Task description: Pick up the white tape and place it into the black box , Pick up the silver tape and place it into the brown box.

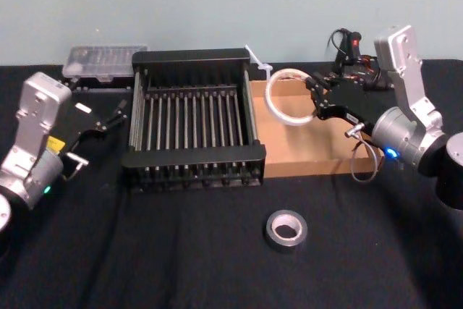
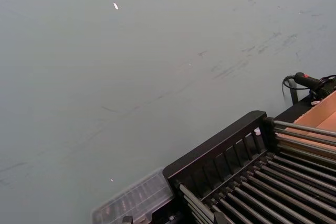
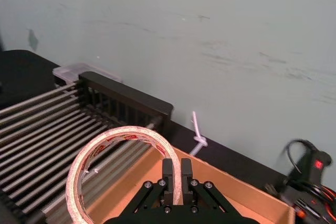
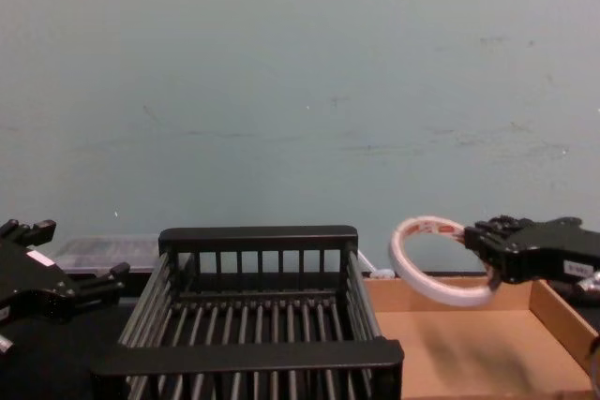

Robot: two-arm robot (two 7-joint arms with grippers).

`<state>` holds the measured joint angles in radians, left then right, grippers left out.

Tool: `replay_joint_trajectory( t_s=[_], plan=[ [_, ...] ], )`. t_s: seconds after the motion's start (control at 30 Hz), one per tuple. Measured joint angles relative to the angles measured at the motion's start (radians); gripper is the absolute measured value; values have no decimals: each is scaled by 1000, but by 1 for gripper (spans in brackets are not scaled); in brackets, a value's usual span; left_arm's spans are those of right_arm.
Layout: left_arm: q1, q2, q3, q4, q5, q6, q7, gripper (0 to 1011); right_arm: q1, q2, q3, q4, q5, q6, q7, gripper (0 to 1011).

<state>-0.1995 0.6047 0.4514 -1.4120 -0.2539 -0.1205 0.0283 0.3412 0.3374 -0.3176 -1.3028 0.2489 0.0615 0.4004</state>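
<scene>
I see my right end effector clamping the white tape above the brown box; left end effector spread wide beside the black box

- Even, soft indoor light with a cool greenish cast on the wall.
- The black table swallows detail; shadows barely show on it.
- A soft shadow falls inside the brown box.
- All views are slightly soft and grainy.
</scene>
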Motion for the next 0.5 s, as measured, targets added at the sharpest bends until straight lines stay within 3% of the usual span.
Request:
replay_joint_trajectory(
  t_s=[0.5],
  plan=[
    [0, 0, 0, 0, 0, 0, 0, 1001, 26, -21, -52, -16, -16, 7, 9, 94]
  ],
)
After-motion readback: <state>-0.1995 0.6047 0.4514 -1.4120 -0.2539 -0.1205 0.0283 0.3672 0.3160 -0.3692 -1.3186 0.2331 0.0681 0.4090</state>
